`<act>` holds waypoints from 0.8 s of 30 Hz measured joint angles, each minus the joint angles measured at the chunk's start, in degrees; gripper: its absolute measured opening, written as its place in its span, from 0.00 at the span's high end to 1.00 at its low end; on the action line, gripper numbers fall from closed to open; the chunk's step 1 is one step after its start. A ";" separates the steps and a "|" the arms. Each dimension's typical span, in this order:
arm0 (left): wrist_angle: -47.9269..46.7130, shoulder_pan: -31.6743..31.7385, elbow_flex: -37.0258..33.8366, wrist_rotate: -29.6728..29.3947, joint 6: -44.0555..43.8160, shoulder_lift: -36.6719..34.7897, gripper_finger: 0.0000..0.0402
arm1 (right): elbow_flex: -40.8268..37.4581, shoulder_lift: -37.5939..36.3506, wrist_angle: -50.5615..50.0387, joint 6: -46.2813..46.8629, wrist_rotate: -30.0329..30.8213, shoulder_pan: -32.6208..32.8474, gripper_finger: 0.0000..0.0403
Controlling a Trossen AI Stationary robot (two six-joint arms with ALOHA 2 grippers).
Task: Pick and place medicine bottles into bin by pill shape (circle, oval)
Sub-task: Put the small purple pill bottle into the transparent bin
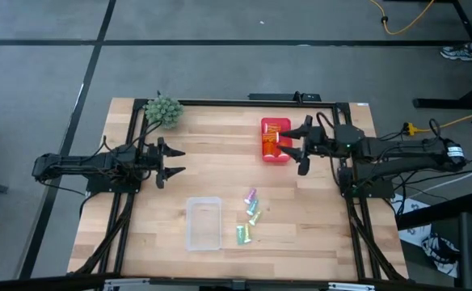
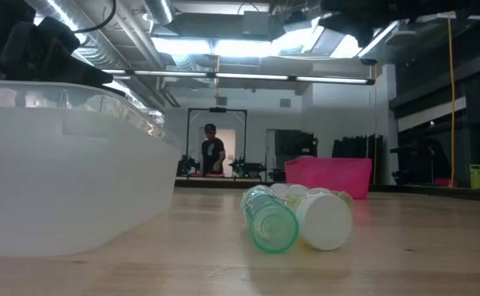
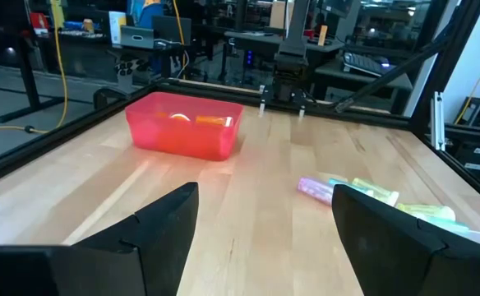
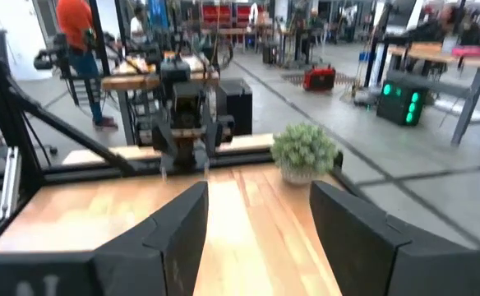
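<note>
Looking down, small pastel plastic medicine bottles [image 1: 250, 212] lie clustered on the wooden bench [image 1: 220, 162] beside a clear plastic bin [image 1: 204, 223]; left end effector [image 1: 174, 161] and right end effector [image 1: 291, 146] both hover open, empty. Low view: light, slick, likely to roll; grip mid-barrel

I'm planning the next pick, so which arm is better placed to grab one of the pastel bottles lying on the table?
Probably right. The right gripper, open and empty, sits by the pink bin, nearer the pastel bottles than the left gripper, also open, across the table.
</note>
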 joint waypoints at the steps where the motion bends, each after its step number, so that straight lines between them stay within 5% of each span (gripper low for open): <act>1: 0.01 0.00 0.00 -0.41 0.66 0.00 0.32 | -0.01 0.72 -0.09 0.83 0.01 0.00 0.46; 13: 0.12 0.02 0.00 -0.99 2.84 0.00 0.32 | 0.00 14.57 0.20 8.91 -9.49 3.55 0.46; 24: 0.12 0.02 0.00 -0.91 2.35 0.00 0.32 | 0.00 25.64 0.38 7.07 -10.15 8.72 0.46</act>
